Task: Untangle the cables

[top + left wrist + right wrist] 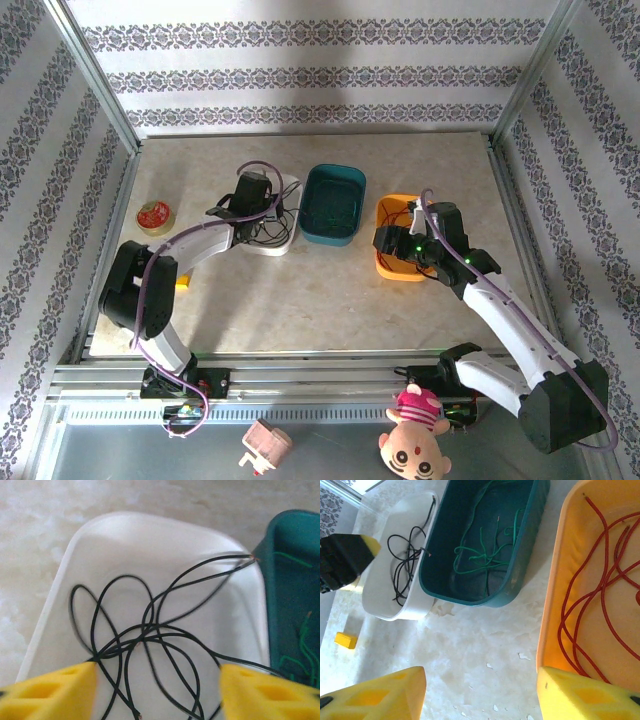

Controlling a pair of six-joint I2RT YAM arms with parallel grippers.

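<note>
My left gripper (157,692) hangs over a white tray (65,580) with its two yellow fingers (50,692) spread wide and nothing pinched between them. The black cable (145,630) lies in loose, crossing loops on the tray floor. One strand runs right up to the fingertip at the left of the wrist view (touching it or passing just under it, I cannot tell). Just beside the white tray, on its right, stands a teal tub (470,596) holding the green cable (475,555) in a loose tangle. My right gripper (480,695) hovers above the left edge of an orange tray (551,605), with its fingers likewise spread and holding nothing. The red cable (562,622) curls in long loops inside the orange tray. A small yellow block (345,640) sits on the table near the white tray.
</note>
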